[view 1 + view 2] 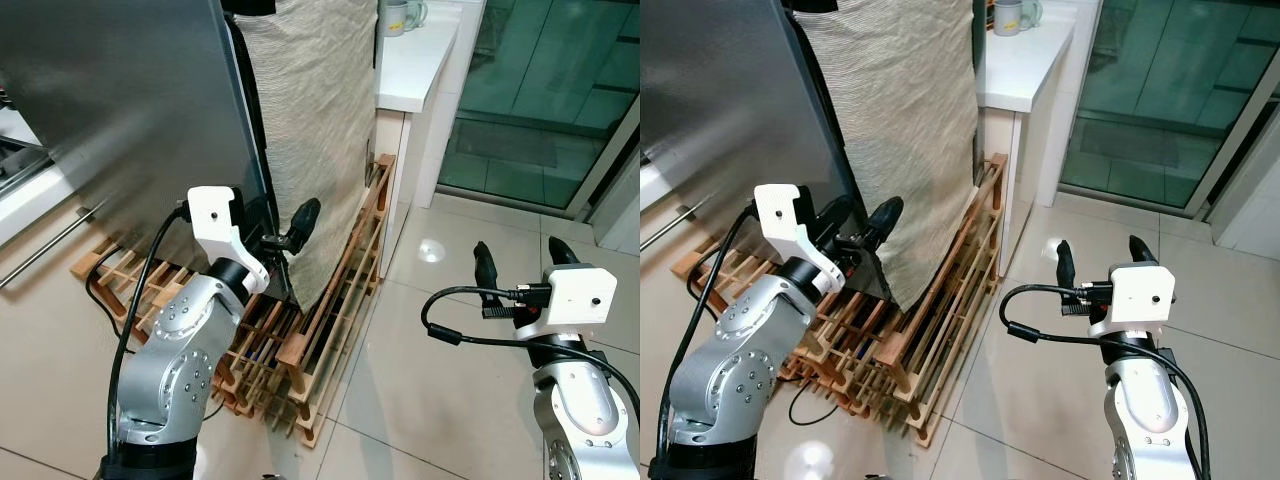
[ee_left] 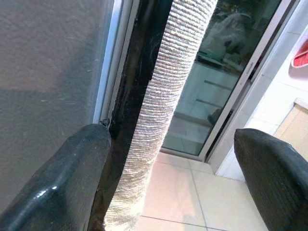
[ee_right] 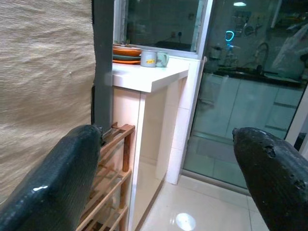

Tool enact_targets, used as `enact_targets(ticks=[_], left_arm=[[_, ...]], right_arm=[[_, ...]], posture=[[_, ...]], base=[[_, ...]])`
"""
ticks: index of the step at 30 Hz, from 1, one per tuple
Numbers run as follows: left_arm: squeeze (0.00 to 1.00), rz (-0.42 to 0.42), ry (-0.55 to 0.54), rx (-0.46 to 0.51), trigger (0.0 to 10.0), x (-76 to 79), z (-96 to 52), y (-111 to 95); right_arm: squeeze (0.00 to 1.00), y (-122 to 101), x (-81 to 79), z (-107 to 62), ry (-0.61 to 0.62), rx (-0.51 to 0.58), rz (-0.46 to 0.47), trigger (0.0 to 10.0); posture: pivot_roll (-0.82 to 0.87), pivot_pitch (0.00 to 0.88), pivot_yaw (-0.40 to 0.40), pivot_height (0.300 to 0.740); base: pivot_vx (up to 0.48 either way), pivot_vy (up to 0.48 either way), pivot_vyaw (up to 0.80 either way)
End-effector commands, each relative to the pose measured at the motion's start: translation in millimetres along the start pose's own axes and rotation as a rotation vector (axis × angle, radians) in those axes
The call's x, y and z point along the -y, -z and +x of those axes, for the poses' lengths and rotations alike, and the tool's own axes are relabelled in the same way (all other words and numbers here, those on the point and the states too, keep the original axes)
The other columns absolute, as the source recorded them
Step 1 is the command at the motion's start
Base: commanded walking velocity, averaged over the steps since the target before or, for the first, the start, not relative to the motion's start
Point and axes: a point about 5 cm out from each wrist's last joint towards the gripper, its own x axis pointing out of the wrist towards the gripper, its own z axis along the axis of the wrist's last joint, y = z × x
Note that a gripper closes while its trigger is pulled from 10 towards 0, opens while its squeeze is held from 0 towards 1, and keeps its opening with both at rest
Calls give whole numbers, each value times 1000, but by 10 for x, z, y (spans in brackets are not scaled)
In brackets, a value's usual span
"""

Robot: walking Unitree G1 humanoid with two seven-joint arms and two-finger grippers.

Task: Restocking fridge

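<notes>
Now | left gripper [image 1: 292,238]: fingers spread, holding nothing, at the fridge [image 1: 130,110] door's edge beside the beige cloth [image 1: 310,120] | right gripper [image 1: 1098,252]: fingers apart, empty, over the tiled floor [image 1: 1030,380] | wooden rack [image 1: 320,330] under the fridge.

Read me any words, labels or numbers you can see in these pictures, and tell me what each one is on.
No text can be read anywhere.
Mug on the white counter: a small yellow mark on its side, too small and blurred to read.
Fridge door and cloth cover: no lettering visible.
</notes>
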Motion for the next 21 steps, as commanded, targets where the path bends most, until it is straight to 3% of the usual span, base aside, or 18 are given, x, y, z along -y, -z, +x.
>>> enact_targets(ticks=[1,6,13,16,21], left_arm=[[0,9,8,-3,10000,15,30,16],[0,29,0,2,10000,46,148,40],[0,-7,39,16,10000,95,461,35],[0,-23,110,17,10000,192,627,8],[0,-95,259,-6,10000,399,711,60]], right_arm=[[0,-10,-2,8,2,16,6,10000],[0,-13,-20,32,-2,19,8,10000],[0,-61,-5,73,2,37,5,10000],[0,-75,-10,77,-1,38,7,10000],[0,-55,-2,50,1,22,13,10000]], posture=[[-185,0,86,740],[-189,0,84,740],[-204,0,81,740],[-225,0,86,740],[-241,0,94,740]], base=[[0,0,0],[0,0,0],[0,0,0],[0,0,0],[0,0,0]])
